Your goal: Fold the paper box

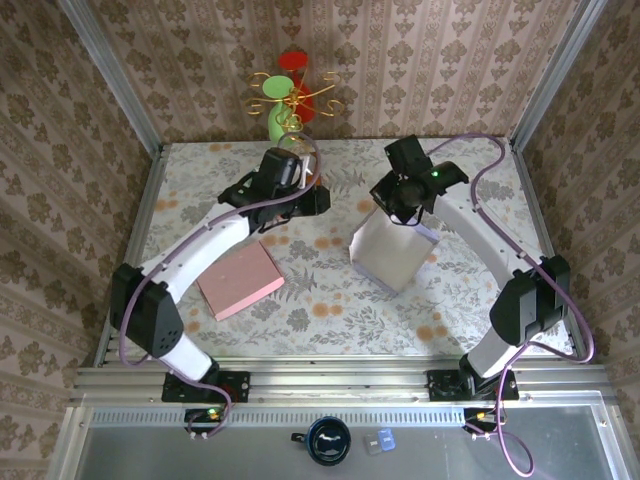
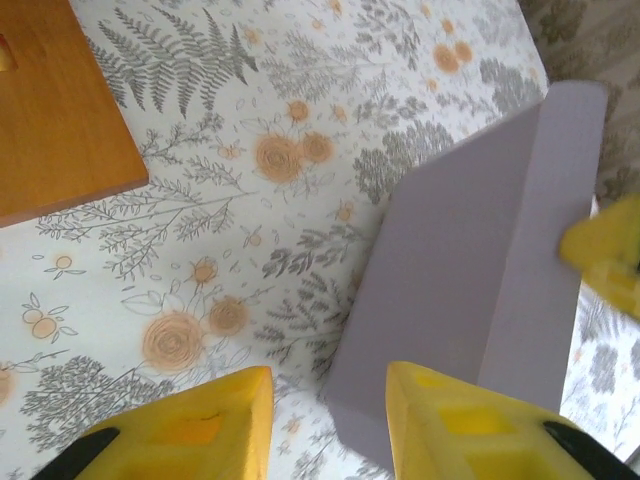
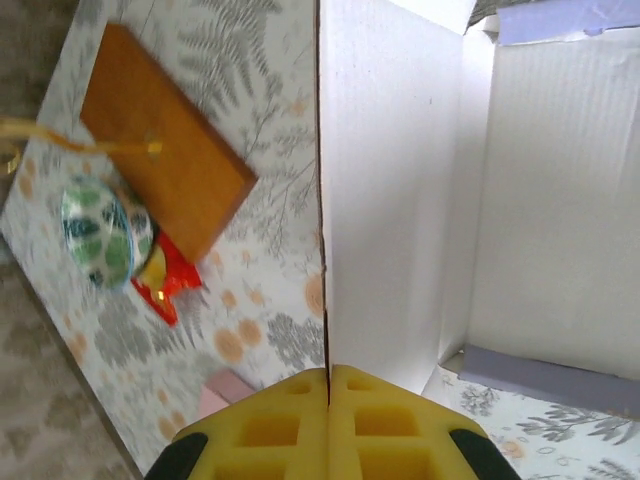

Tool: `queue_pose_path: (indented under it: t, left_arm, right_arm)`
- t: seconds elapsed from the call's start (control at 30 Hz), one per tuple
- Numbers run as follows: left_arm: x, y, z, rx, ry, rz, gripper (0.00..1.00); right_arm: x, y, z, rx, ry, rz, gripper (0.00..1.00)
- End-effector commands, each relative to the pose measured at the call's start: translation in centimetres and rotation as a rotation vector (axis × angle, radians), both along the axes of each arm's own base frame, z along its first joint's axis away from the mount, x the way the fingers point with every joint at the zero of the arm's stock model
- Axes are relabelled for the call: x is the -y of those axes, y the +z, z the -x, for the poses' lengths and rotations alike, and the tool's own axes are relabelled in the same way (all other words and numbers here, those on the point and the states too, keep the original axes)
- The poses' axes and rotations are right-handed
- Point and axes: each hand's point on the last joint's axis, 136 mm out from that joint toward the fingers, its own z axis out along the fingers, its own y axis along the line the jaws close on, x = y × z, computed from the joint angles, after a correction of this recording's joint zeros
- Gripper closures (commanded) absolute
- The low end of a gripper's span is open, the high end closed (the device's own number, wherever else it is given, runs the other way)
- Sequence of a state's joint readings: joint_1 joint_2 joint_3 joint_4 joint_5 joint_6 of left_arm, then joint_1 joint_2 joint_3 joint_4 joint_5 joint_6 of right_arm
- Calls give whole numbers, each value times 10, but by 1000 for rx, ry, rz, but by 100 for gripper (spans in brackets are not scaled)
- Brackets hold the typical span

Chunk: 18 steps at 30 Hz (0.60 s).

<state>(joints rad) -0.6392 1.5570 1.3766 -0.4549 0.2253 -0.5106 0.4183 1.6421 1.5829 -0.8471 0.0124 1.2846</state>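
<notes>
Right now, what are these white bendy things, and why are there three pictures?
They are two robot arms bolted to a flowery table. One picture looks down from above; the other two come from small cameras on each arm's wrist. Each arm ends in a yellow two-fingered end effector. The right end effector is pinched shut on one wall of a lavender paper box. The left end effector is open near it, holding nothing. A flat pink square block and an orange-brown wooden board also lie there.
</notes>
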Motion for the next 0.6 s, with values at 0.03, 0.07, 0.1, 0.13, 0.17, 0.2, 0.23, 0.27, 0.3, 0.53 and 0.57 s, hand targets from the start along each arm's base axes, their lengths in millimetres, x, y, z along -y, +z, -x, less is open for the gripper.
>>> queue_pose_path:
  t: [0.03, 0.07, 0.1, 0.13, 0.17, 0.2, 0.23, 0.27, 0.3, 0.53, 0.57]
  left_arm:
    - [-3, -6, 35, 37, -193, -27, 62]
    - [-2, -4, 41, 54, -229, -11, 61]
    - [-2, -5, 47, 64, -252, 2, 60]
    - [-1, -4, 52, 80, -278, 17, 59]
    - [0, -5, 57, 94, -304, 31, 58]
    - [1, -5, 60, 101, -319, 37, 57]
    - [1, -7, 62, 106, -329, 40, 56]
    - [3, -8, 63, 109, -335, 38, 54]
    - [4, -11, 63, 111, -339, 31, 53]
    - [23, -18, 41, 163, -349, -37, 49]
    - [27, -17, 39, 174, -358, -49, 49]
  right_arm:
    - [26, 15, -6, -36, -353, 27, 100]
    - [27, 19, -8, -37, -383, 34, 100]
    - [29, 19, -8, -48, -402, 46, 100]
    - [31, 18, -7, -66, -427, 63, 100]
    - [31, 17, -8, -80, -447, 67, 100]
    - [31, 16, -9, -92, -458, 68, 100]
    - [30, 14, -9, -104, -471, 67, 100]
    - [28, 12, -11, -111, -478, 57, 100]
    - [26, 9, -12, -116, -488, 46, 100]
    - [24, 4, -14, -129, -509, 34, 100]
    - [23, 3, -14, -131, -510, 36, 100]
